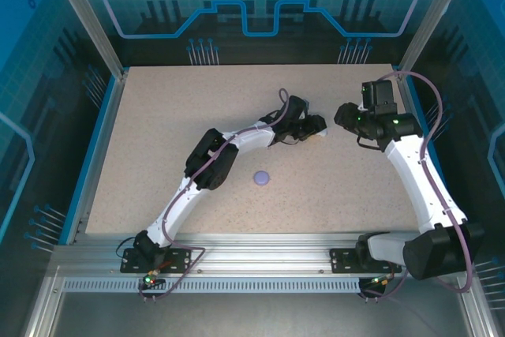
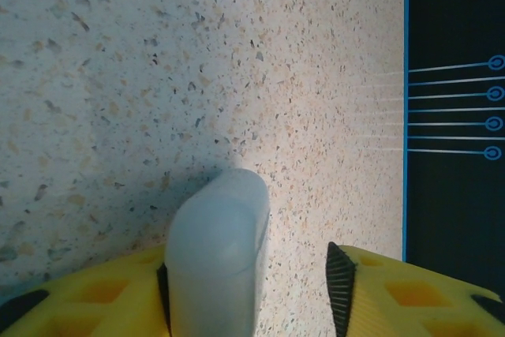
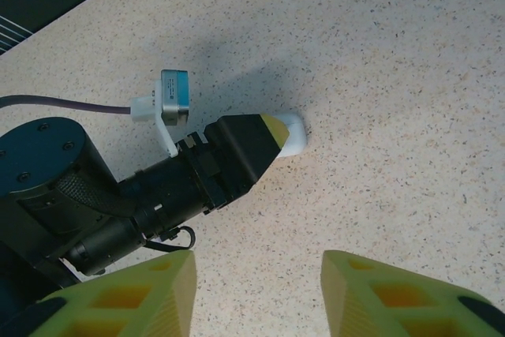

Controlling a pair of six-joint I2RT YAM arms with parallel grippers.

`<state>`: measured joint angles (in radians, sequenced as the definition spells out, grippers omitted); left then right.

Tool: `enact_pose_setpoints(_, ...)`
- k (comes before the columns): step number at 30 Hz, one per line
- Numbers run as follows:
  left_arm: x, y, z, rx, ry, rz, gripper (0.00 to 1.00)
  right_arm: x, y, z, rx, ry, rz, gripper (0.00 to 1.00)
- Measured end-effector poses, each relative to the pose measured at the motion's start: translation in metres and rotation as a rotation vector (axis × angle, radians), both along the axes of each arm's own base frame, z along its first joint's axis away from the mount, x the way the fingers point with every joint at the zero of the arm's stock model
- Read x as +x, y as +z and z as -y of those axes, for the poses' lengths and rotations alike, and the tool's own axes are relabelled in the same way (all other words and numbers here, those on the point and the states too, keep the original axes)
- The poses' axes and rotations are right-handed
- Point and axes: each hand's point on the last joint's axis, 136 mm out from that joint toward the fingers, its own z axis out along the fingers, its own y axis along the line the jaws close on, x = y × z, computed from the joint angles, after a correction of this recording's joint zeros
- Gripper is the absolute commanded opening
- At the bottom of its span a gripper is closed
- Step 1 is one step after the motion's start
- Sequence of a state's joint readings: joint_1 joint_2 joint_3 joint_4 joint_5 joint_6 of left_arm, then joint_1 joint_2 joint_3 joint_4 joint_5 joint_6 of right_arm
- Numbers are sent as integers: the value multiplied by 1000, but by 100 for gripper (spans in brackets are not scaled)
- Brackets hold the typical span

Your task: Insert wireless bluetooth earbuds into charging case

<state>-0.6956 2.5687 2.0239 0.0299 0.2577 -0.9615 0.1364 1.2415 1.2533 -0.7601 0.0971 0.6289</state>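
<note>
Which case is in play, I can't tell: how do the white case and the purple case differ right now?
The white case sits between the left gripper's open fingers, against one pad. The purple case lies free and untouched on the table. The white case is farther from the arm bases than the purple case. One is pale white, the other purple. Both are small and rounded.

Table (image 1: 142, 132): the arm bases are mounted at its 6 o'clock edge.
Disc case (image 1: 261, 177): seen lying alone on the table, at 7 o'clock from the left gripper (image 1: 317, 127), well apart.
Rounded case (image 2: 217, 250): set between the left gripper's fingers, touching the 9 o'clock finger (image 2: 118, 297) and apart from the 3 o'clock one.
Right gripper (image 1: 345, 114): placed near the left gripper, at its 3 o'clock.
</note>
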Motion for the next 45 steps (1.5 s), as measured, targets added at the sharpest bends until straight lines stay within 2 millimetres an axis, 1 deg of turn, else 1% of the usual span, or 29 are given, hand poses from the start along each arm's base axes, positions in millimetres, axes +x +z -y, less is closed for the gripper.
enact_pose_setpoints(3,-2,4,-4,33,-4,4,65,-2,4,0,2,0,11,56)
enact_pose_setpoints(4,-4,4,-7,46,-2,-2,69,-3,6,0,3,1,16,56)
enact_pose_setpoints(7,-8,7,-22,110,3,-5,76,-5,9,0,6,3,23,59)
enact_pose_setpoints(8,-9,9,-28,131,5,-3,81,-6,10,-1,9,5,25,59)
enact_pose_setpoints(11,-12,25,-47,183,12,19,86,-8,11,-2,18,13,28,60)
enact_pose_setpoints(12,-14,35,-55,203,12,36,95,-9,10,-3,21,15,27,60)
enact_pose_setpoints(13,-15,44,-60,212,13,53,97,-11,9,-3,22,17,25,60)
enact_pose_setpoints(16,-18,90,-79,236,21,140,99,-17,1,-9,22,32,9,62)
enact_pose_setpoints(17,-20,109,-87,242,24,179,99,-20,-3,-13,21,43,0,62)
enact_pose_setpoints(18,-22,130,-94,244,29,221,99,-22,-7,-18,18,59,-9,63)
enact_pose_setpoints(21,-31,181,-118,255,49,329,99,-30,-20,-36,-3,108,-38,66)
enact_pose_setpoints(22,-35,193,-127,266,57,360,99,-33,-24,-41,-11,124,-46,67)
enact_pose_setpoints(24,-43,217,-151,305,85,422,99,-40,-34,-55,-28,166,-68,68)
enact_pose_setpoints(26,-47,227,-174,359,116,456,99,-46,-43,-68,-46,203,-90,69)
enact_pose_setpoints(27,-49,231,-188,392,142,470,99,-48,-48,-75,-54,221,-103,70)
enact_pose_setpoints(29,-51,231,-214,450,190,480,99,-50,-60,-89,-72,247,-135,72)
enact_pose_setpoints(31,-54,225,-242,501,239,474,99,-51,-75,-102,-93,267,-176,74)
enact_pose_setpoints(33,-60,214,-275,540,299,453,99,-55,-95,-118,-113,279,-232,76)
enact_pose_setpoints(35,-67,203,-304,555,362,425,99,-57,-110,-134,-129,282,-284,79)
enact_pose_setpoints(36,-70,199,-320,551,402,409,99,-58,-116,-142,-137,280,-307,81)
enact_pose_setpoints(39,-76,193,-355,527,504,374,99,-56,-126,-173,-132,263,-355,85)
enact_pose_setpoints(41,-77,193,-369,511,551,364,99,-53,-129,-195,-115,250,-371,86)
enact_pose_setpoints(42,-77,194,-372,499,568,362,99,-53,-131,-206,-103,240,-380,86)
enact_pose_setpoints(45,-76,199,-374,466,598,362,99,-55,-141,-227,-62,195,-419,87)
